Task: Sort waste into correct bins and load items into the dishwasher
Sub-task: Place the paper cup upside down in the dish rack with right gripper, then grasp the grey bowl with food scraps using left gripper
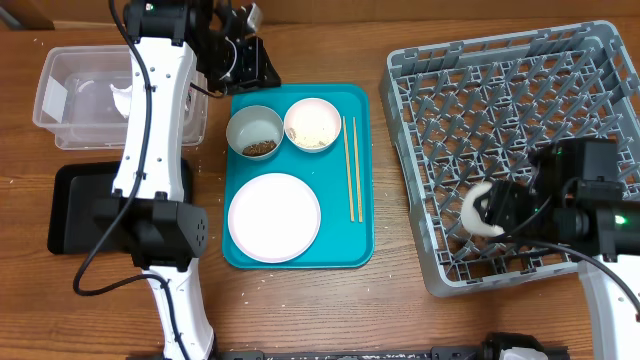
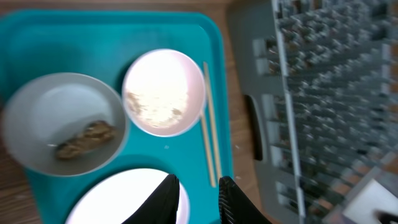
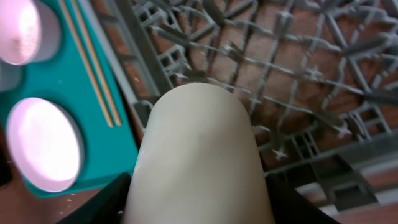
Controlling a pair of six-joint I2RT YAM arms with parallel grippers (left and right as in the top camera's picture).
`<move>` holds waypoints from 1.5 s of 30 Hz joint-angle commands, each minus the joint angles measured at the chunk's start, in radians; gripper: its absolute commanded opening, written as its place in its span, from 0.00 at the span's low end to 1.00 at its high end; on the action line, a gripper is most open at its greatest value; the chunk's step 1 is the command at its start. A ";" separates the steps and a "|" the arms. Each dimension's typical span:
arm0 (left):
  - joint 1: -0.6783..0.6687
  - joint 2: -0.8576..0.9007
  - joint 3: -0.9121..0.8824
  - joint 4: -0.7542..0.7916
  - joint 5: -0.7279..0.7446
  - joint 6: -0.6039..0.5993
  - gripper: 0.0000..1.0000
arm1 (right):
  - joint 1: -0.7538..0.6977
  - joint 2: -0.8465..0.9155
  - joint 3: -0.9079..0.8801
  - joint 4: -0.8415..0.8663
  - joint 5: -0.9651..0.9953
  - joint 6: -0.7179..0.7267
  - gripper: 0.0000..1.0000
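My right gripper (image 1: 497, 210) is shut on a small white cup (image 1: 478, 213) over the front part of the grey dish rack (image 1: 520, 100). In the right wrist view the cup (image 3: 199, 155) fills the space between both fingers. My left gripper (image 1: 250, 62) hangs at the far edge of the teal tray (image 1: 340, 250), slightly open and empty. On that tray lie a white plate (image 1: 274, 217), a grey bowl (image 1: 254, 132) with brown scraps, a pinkish bowl (image 1: 313, 124) with rice-like grains, and wooden chopsticks (image 1: 351, 168). The left wrist view shows my left gripper (image 2: 198, 180) empty.
A clear tub (image 1: 60, 95) at the back left holds a white tissue (image 1: 122, 98). A black tray (image 1: 75, 205) lies in front of it, partly under my left arm. Small crumbs dot the wooden table around the teal tray.
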 commanded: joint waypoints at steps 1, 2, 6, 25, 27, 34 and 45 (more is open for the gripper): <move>-0.045 -0.010 0.096 -0.023 -0.300 -0.061 0.25 | 0.052 0.043 0.016 -0.078 0.164 0.095 0.32; -0.055 -0.010 0.106 -0.025 -0.333 -0.070 0.25 | 0.069 0.053 0.016 -0.092 0.179 0.113 0.32; -0.091 -0.010 0.112 -0.025 -0.406 -0.082 0.25 | 0.153 0.094 0.016 -0.098 0.182 0.141 0.33; -0.108 -0.010 0.112 -0.031 -0.431 -0.080 0.34 | 0.217 0.203 -0.035 -0.087 0.229 0.206 0.83; -0.108 -0.010 0.112 -0.032 -0.437 -0.080 0.35 | 0.217 0.203 -0.028 -0.084 0.229 0.203 0.84; -0.100 -0.042 0.114 -0.032 -0.452 -0.080 0.38 | 0.217 0.203 0.127 -0.075 0.159 0.143 0.84; -0.068 -0.209 0.118 -0.172 -0.496 -0.139 0.38 | 0.396 0.257 0.259 0.169 0.050 0.136 0.79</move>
